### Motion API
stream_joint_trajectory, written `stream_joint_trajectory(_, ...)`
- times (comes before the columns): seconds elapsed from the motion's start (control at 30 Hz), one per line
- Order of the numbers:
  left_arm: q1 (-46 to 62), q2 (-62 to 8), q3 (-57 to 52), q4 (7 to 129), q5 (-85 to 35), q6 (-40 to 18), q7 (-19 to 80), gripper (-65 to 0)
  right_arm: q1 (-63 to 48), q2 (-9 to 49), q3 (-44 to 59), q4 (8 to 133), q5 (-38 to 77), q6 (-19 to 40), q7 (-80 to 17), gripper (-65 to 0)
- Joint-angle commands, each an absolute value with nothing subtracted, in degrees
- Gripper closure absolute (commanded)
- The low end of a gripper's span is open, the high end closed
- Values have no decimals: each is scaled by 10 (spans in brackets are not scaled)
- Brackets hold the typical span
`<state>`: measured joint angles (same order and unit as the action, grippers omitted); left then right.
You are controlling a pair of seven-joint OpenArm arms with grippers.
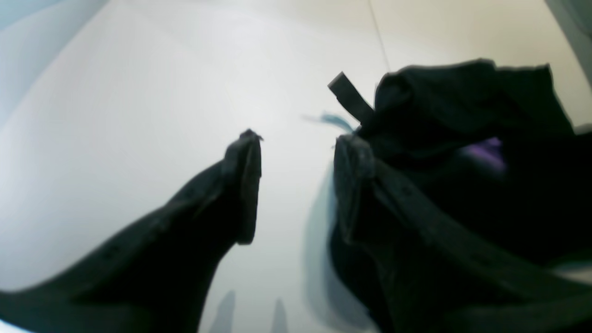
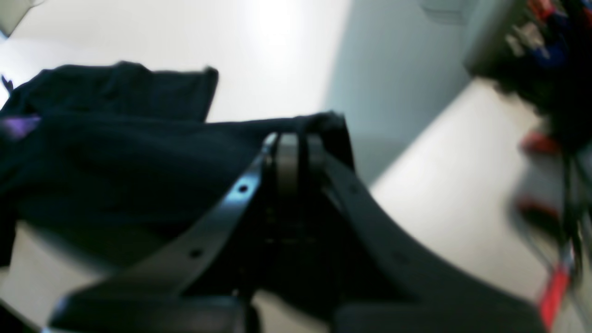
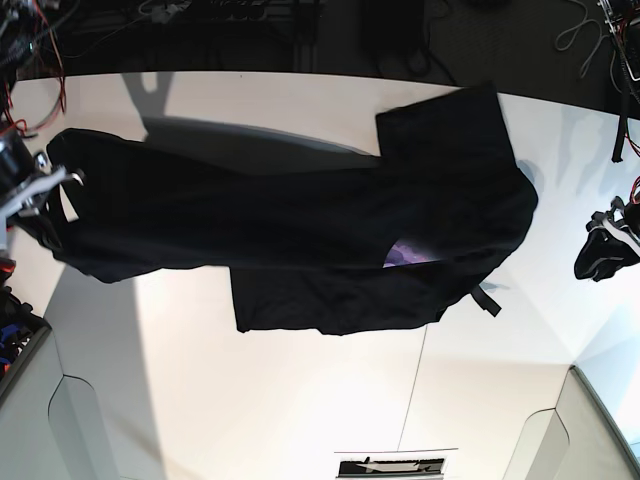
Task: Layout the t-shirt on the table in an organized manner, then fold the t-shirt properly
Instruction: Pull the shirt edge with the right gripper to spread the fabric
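Note:
The black t-shirt (image 3: 300, 240) stretches across the white table (image 3: 300, 400), with a patch of its purple print showing near the middle right. At the left edge of the base view, my right gripper (image 3: 45, 195) is shut on one end of the shirt and holds it lifted; the right wrist view shows its fingertips (image 2: 296, 138) pinching a fold of the shirt (image 2: 115, 152). My left gripper (image 3: 605, 245) stands open to the right of the shirt, apart from it. In the left wrist view nothing lies between its fingers (image 1: 245, 185), and the shirt (image 1: 462, 120) with its dark tag (image 1: 349, 97) lies just right of them.
A thin dark seam (image 3: 415, 380) runs across the tabletop. Cables and dark equipment (image 3: 250, 20) crowd the space beyond the far edge, and red and black wires (image 3: 20, 60) hang at the left. A small white device (image 3: 390, 465) sits at the near edge.

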<state>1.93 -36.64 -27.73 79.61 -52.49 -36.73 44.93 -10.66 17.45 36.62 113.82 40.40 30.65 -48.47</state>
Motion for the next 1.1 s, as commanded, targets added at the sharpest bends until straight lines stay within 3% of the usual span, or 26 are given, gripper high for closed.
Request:
stream_joint_trajectory(0.0, 11, -381, -282, 806, -536, -373, 435, -289, -125, 181, 387, 1159, 425, 316, -475, 0)
stream_joint_trajectory(0.2, 11, -381, -282, 806, -540, -373, 435, -289, -234, 159, 473, 1223, 494, 328, -512, 0)
stream_joint_trajectory(0.4, 11, -380, -282, 806, -560, -376, 436, -289, -309, 108, 469, 1233, 484, 328, -518, 0)
stream_joint_trajectory(0.5, 11, -378, -281, 806, -596, -400, 456, -289, -318, 85, 469, 1233, 473, 328, -514, -309)
stream_joint_trajectory(0.53, 12, -378, -281, 806, -615, -400, 473, -288, -318, 84, 469, 1233, 465, 328, -508, -380)
stream_joint_trajectory(0.6, 13, -376, -281, 806, -655, -400, 510, -288, -317, 85, 469, 1233, 452, 323, -492, -435)
stream_joint_trajectory(0.9, 77, -374, -281, 848, -696, -400, 534, -288, -198, 85, 469, 1228, 422, 312, -467, -435)
stream_joint_trajectory(1.07, 110, -359, -281, 910, -696, -400, 534, -288, -145, 86, 452, 1165, 409, 311, -459, -434)
